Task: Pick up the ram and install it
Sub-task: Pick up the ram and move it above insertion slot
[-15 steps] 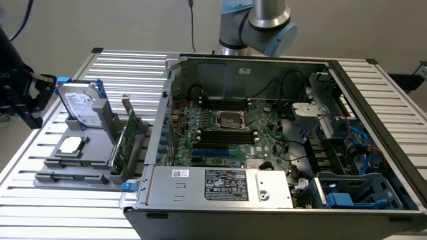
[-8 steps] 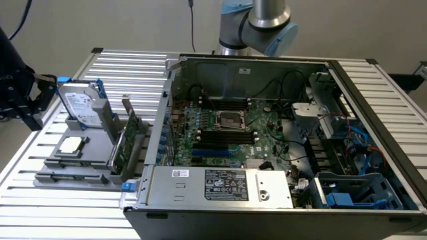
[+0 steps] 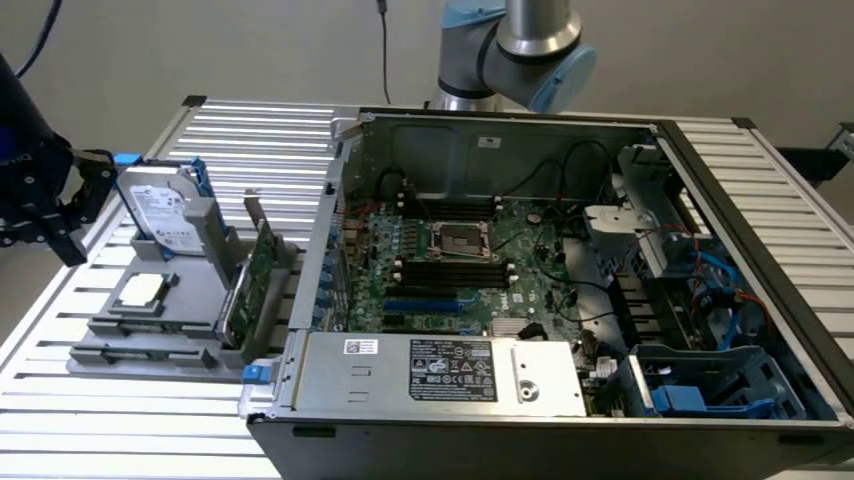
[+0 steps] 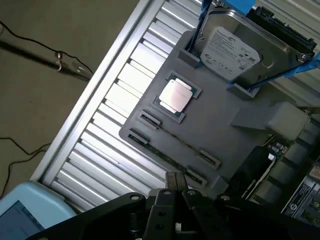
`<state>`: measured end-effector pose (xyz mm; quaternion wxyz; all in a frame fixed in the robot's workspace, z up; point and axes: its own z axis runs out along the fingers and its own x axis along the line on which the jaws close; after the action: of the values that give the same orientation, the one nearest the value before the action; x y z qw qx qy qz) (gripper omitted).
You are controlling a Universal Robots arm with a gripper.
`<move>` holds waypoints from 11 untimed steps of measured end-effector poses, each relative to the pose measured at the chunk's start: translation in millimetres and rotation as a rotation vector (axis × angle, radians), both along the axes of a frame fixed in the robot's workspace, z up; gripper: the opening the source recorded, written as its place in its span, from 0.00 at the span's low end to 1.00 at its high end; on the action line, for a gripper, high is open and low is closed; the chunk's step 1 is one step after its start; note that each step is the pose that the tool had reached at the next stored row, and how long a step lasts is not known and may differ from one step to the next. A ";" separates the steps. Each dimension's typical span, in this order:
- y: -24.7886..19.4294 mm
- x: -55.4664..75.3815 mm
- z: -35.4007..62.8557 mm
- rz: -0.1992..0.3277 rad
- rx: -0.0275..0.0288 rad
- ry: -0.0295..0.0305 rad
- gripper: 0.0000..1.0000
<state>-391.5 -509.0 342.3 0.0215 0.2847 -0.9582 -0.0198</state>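
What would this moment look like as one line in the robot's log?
claw: hovering at gray tray edge, nearest ram | ram: edge-on in tray, untouched | computer case: open

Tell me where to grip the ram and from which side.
Grip the ram by its long upper edge, near mid-length, coming straight down from above. It appears to stand on edge in the gray tray's slot between end clips, so only that thin top edge is exposed; pinch across its two flat faces.
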 end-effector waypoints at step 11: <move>0.0 0.0 -5.8 0.201 0.0000 0.0000 0.11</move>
<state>-391.5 -509.0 336.5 0.0234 0.3794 -0.9248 -0.0175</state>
